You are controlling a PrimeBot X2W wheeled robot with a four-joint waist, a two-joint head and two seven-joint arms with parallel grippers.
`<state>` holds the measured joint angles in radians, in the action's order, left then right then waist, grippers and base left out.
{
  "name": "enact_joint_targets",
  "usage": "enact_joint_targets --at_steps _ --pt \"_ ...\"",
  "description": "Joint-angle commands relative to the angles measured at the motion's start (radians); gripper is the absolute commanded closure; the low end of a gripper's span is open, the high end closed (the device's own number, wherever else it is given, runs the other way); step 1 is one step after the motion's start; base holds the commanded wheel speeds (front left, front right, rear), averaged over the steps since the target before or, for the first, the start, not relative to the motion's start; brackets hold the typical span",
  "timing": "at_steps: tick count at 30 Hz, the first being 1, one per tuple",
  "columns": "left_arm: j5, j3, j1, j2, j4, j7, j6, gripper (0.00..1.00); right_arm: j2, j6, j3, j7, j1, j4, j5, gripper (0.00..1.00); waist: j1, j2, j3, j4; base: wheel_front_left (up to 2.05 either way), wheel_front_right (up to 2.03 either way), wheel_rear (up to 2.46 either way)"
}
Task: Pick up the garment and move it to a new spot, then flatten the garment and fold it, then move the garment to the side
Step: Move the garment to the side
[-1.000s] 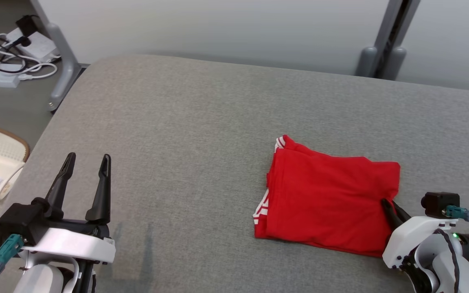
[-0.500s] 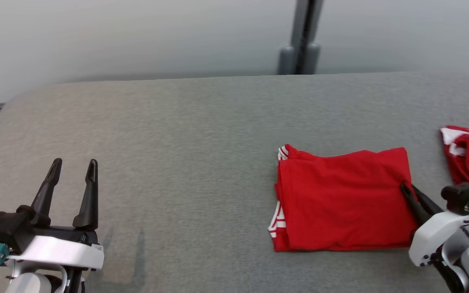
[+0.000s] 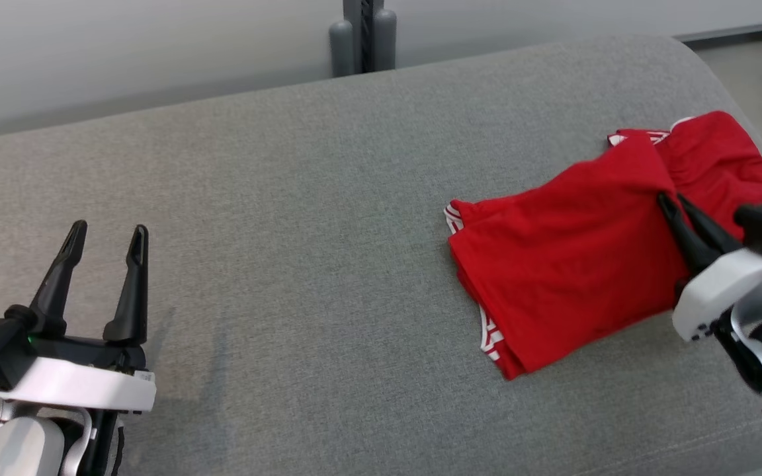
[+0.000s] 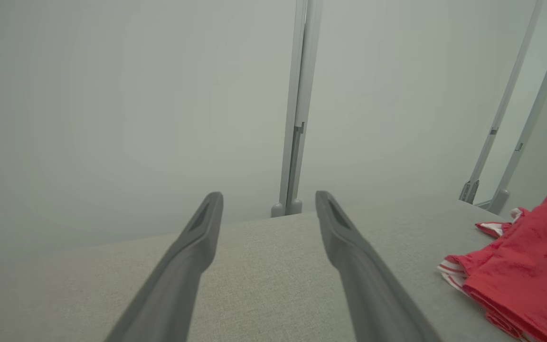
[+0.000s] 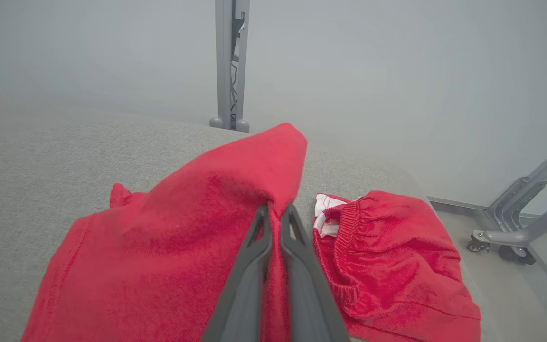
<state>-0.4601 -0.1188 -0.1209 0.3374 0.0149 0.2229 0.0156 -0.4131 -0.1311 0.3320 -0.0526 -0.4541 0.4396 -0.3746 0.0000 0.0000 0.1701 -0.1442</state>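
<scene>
Right hand [image 3: 673,201] pinches the folded red garment's [image 3: 566,264] lifted right edge.

Grey fabric-covered bench [image 3: 288,198]. At 3 o'clock, folded red garment [image 3: 553,277]; just beside, at 2 o'clock, second red garment [image 3: 718,158].

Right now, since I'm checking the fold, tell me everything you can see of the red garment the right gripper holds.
The folded garment is red soft-looking cloth with white striped trim at its left corners. It lies in layers on the grey padded table, except its right edge, pinched and raised by the right gripper. A second red garment lies just beyond.
</scene>
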Motion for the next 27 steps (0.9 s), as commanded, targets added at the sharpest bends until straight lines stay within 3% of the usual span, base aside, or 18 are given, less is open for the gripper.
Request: enact_joint_targets --at_steps 1,8,16,25,27 --pt "-0.001 0.002 -0.035 0.016 -0.009 -0.006 0.009 0.00 0.005 0.001 -0.002 0.003 -0.063 0.010 0.005 1.00 0.0000 0.0000 0.063 -0.050 0.00 0.00 0.00" --pt "0.015 0.001 -0.099 0.058 -0.046 -0.030 0.024 0.00 -0.020 0.001 -0.032 -0.021 -0.247 0.100 0.022 1.00 0.0000 0.0000 0.173 -0.077 0.00 0.00 0.00" --pt "0.018 0.011 -0.142 0.116 -0.116 -0.069 0.038 0.00 -0.077 0.001 -0.184 -0.080 -0.357 0.224 0.052 1.00 0.0000 0.0000 0.311 -0.084 0.00 0.00 0.00" --pt "0.017 0.013 -0.173 0.148 -0.151 -0.086 0.048 0.00 -0.075 0.001 -0.289 -0.122 -0.426 0.373 0.153 1.00 0.0000 0.0000 0.383 -0.074 0.00 0.00 0.00" --pt "0.017 0.010 -0.179 0.150 -0.153 -0.088 0.050 0.00 -0.069 0.001 -0.323 -0.119 -0.440 0.419 0.175 0.61 0.0000 0.0000 0.392 -0.071 0.00 0.00 0.00"
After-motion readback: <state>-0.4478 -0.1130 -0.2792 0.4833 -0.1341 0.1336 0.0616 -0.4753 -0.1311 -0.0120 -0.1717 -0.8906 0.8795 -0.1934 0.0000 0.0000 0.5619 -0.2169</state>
